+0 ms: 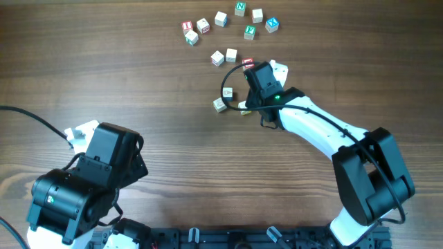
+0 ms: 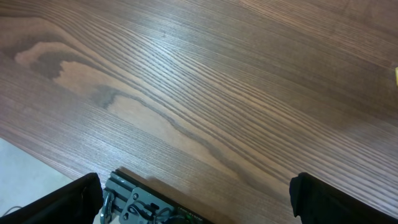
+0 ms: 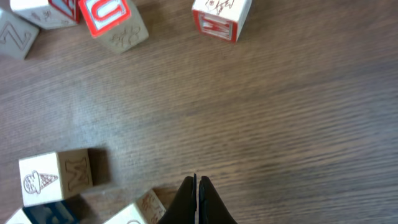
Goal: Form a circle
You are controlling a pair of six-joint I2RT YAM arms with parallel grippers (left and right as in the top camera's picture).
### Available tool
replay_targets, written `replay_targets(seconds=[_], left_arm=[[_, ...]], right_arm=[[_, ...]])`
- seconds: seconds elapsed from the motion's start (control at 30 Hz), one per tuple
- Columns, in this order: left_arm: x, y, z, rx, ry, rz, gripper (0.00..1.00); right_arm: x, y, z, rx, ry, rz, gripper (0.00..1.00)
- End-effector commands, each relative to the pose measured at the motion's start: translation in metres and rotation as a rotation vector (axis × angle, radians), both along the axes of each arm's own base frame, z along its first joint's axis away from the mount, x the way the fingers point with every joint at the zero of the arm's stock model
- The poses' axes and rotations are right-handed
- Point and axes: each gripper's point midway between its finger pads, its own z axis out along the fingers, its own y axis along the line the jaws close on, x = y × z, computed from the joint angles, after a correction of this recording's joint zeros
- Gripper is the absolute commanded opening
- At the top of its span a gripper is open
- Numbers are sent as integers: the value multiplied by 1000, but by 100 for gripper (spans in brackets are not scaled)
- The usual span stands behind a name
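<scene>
While the overhead shows me the whole wood-grain counter (image 1: 138, 62), my left wrist camera sees mostly bare boards past the left gripper (image 2: 196, 199), its jaws spread wide and holding nothing. From above, the alphabet cubes (image 1: 228, 31) lie scattered at the far side, no ring formed. Only the right wrist view shows the right gripper (image 3: 197, 196) clenched empty, near an ice-cream cube (image 3: 53, 177).

Matt wood-grain table (image 1: 138, 69), pale wooden cubes (image 1: 223, 19), black plastic pincer (image 3: 197, 202)
</scene>
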Motion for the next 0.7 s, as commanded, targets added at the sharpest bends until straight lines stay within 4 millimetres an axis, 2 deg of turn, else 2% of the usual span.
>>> replay_targets(seconds=[0.0, 0.1, 0.2, 0.3, 0.67], left_arm=[[-1, 1, -1, -5, -4, 20, 100], [-1, 1, -1, -5, -4, 20, 100], [-1, 1, -1, -5, -4, 20, 100], [-1, 1, -1, -5, -4, 20, 100], [-1, 1, -1, -5, -4, 20, 100]], right_arm=[[-14, 4, -27, 25, 73, 10, 4], [-19, 3, -35, 11, 99, 12, 4], [-26, 6, -51, 22, 145, 31, 5], [-26, 27, -50, 102, 152, 111, 5], [-35, 43, -50, 119, 162, 169, 5]])
